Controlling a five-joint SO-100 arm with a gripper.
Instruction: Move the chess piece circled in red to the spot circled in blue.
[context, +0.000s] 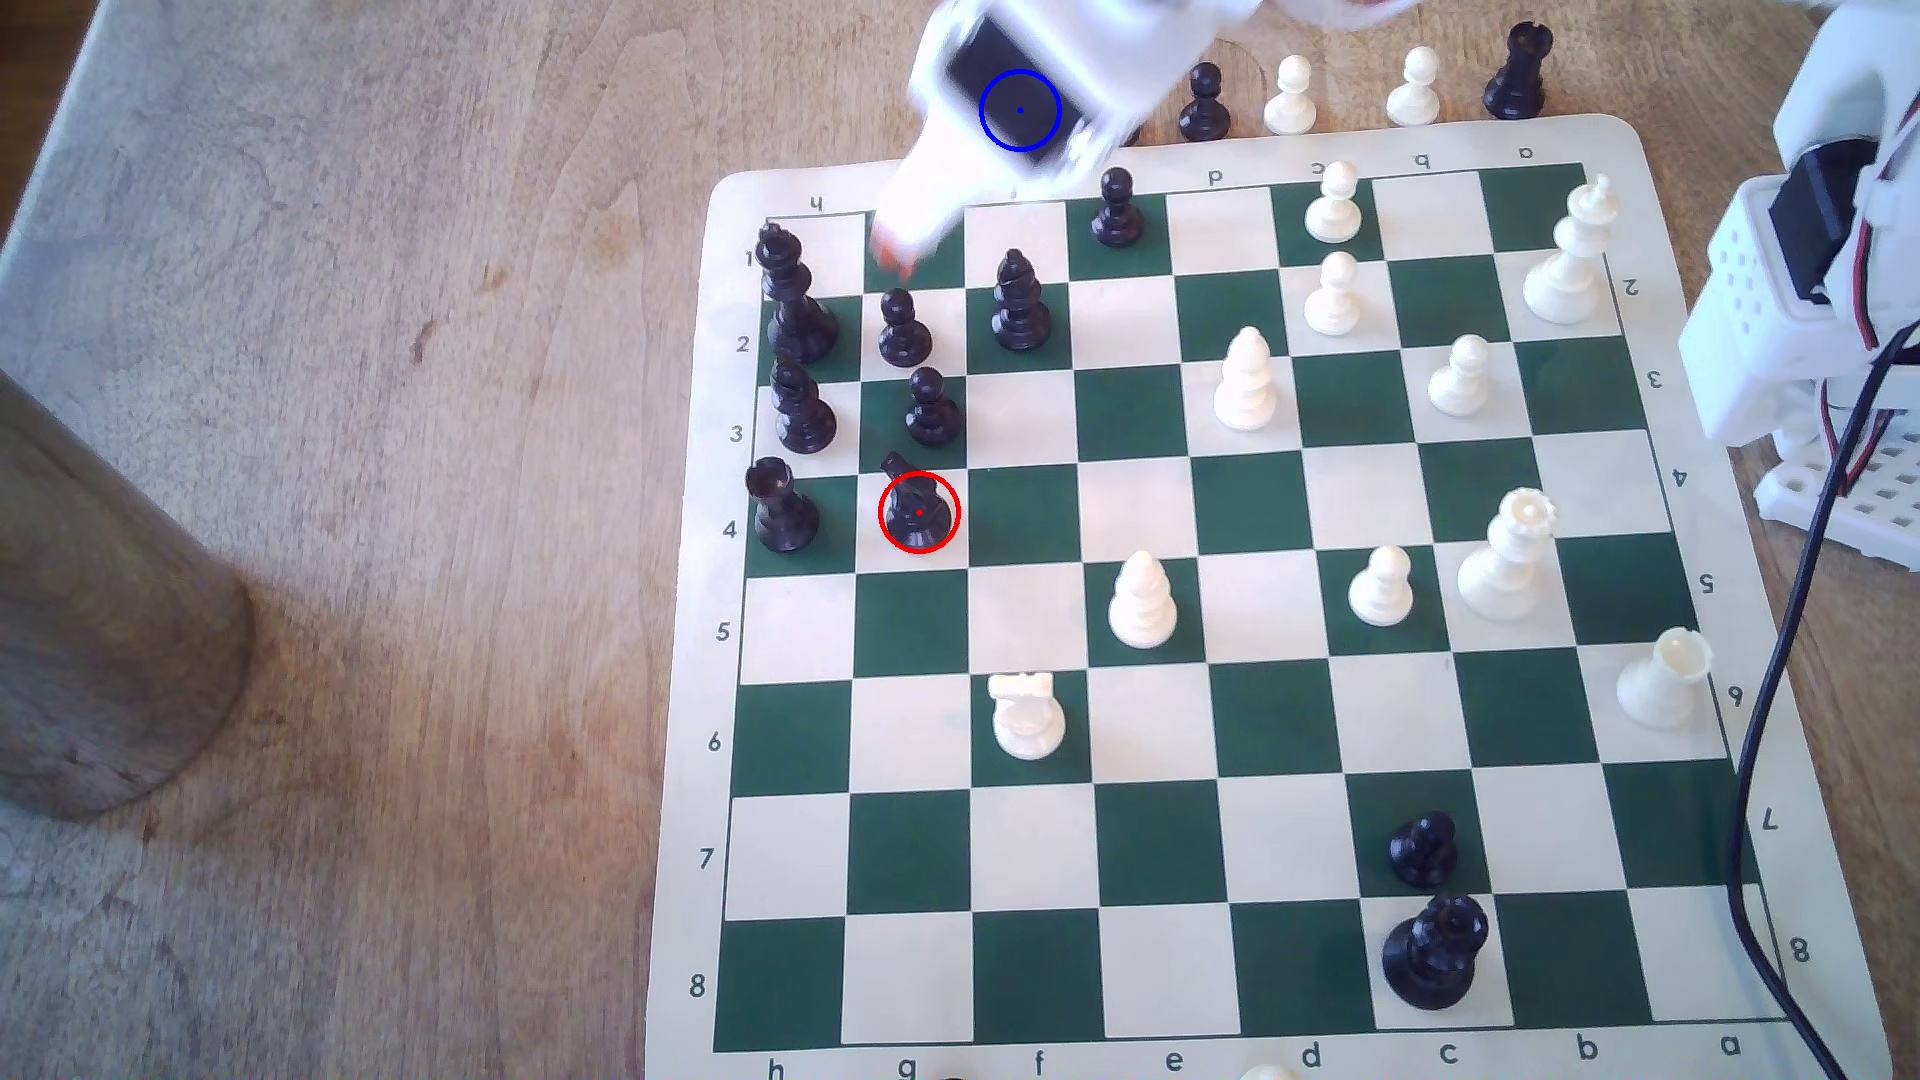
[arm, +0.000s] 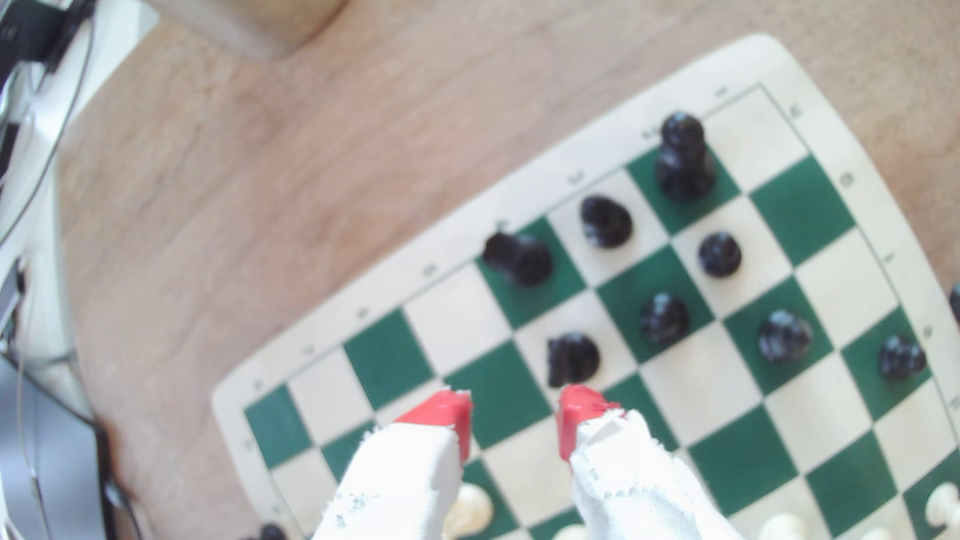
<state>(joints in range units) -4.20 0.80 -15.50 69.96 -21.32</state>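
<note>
The chess piece, a black knight ringed in red, stands on a light square in row 4 of the green-and-cream board. In the wrist view the chess piece sits just beyond one red fingertip. My gripper is open, with only board between its red-tipped white fingers. In the exterior view the gripper is motion-blurred, hovering over row 1, about three squares from the knight. The spot's blue circle is drawn off the board's far edge, where my blurred arm hides the wood.
Black pawns and a black rook crowd the knight. Several taken pieces line the far edge. A wooden cylinder stands at the exterior view's left. The arm base and a black cable are at its right.
</note>
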